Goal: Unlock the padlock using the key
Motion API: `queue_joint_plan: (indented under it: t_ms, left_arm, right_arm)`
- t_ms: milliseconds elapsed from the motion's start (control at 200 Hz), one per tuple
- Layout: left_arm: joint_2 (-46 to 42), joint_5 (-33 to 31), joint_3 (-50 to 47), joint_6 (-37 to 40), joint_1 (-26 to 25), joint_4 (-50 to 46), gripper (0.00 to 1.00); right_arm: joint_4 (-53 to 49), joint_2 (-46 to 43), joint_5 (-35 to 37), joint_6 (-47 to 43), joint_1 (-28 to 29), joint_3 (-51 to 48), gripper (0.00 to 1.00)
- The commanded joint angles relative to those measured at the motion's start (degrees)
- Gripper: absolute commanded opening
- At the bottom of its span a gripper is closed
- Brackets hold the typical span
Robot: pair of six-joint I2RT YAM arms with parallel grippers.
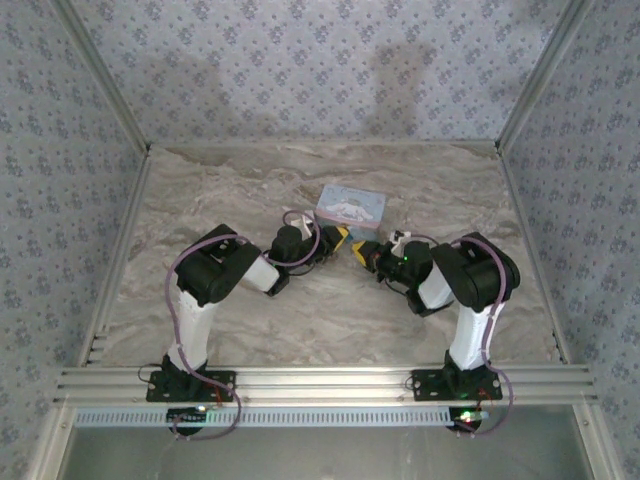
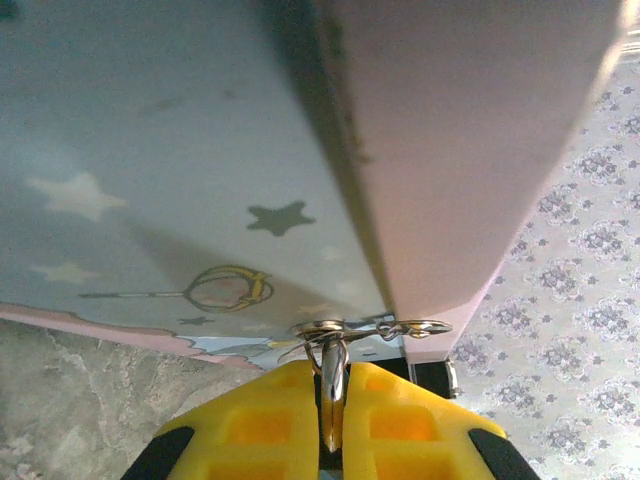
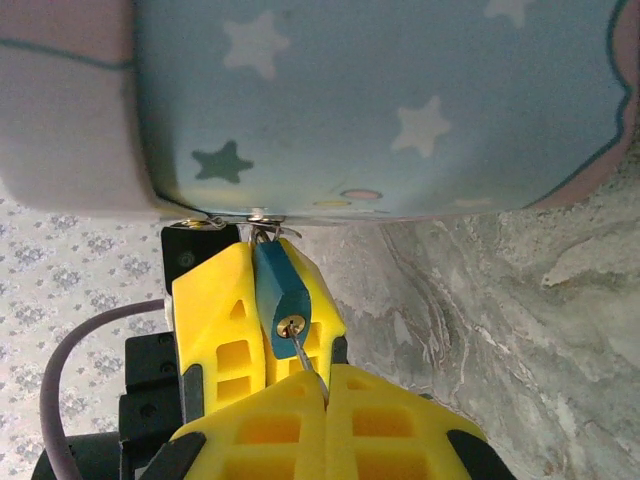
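Tin box [image 1: 350,208]: sitting on the marble-patterned table [image 1: 200,190], pale blue with stars on its face and a pink edge; both arms are reaching in to its near side.
Padlock [image 3: 278,295]: hanging just below the tin box's near edge, its top meeting the small metal hasp [image 3: 262,222] on the box. The body is showing dark teal, with the brass keyhole [image 3: 290,323] facing away from the box.
Left gripper [image 2: 333,390]: pressing closed on the padlock, just under the box's corner. From the right wrist its yellow fingers [image 3: 215,320] are flanking the padlock body on both sides and touching it. From the left wrist a shiny metal strip is standing between the two pads and running up to the hasp rings.
Right gripper [image 3: 328,388]: clamping tight on the key [image 3: 303,352], on the side of the padlock away from the box.
Key: showing as a thin metal shaft reaching from the right gripper's fingertips toward the box, its tip meeting the keyhole. How deep it is sitting I cannot tell.
Lock state: whether the shackle is sitting locked or sprung I cannot tell, since the fingers and the box edge are covering its top.
From above: the two grippers are pointing at each other just in front of the box, the left one at its near-left part and the right one a little further from it.
Cable [image 3: 70,380]: a purple lead is looping beside the left gripper's black mount, below the box's pink corner.
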Motion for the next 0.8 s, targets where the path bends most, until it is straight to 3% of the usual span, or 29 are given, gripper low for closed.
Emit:
queue_joint_plan:
  t_ms: [0, 320, 440, 510, 665, 795]
  left_arm:
    - [-0.45, 11.41, 1.47, -0.77, -2.98, 6.43, 0.00]
    - [-0.71, 11.61, 1.64, -0.78, -3.03, 6.05, 0.00]
    - [-0.89, 11.75, 1.72, -0.92, -3.01, 6.01, 0.00]
    - [-0.92, 11.66, 1.73, -1.03, -3.05, 6.04, 0.00]
    - [-0.72, 11.55, 1.90, -1.56, -3.01, 6.64, 0.00]
    - [-0.93, 11.82, 1.88, -1.82, -3.06, 6.60, 0.00]
  right_arm:
    - [-0.03, 1.78, 1.64, 2.60, -0.47, 3.20, 0.00]
    - [-4.05, -1.94, 2.09, -2.40, -0.35, 3.67, 0.00]
    - [-21.93, -10.62, 4.18, -14.53, 1.40, 5.71, 0.00]
    - [-26.11, -13.34, 5.63, -18.88, 2.03, 5.92, 0.00]
    - [-28.88, -14.34, 6.46, -23.33, 1.76, 6.04, 0.00]
    - [-25.31, -12.17, 5.29, -21.30, 1.60, 5.97, 0.00]
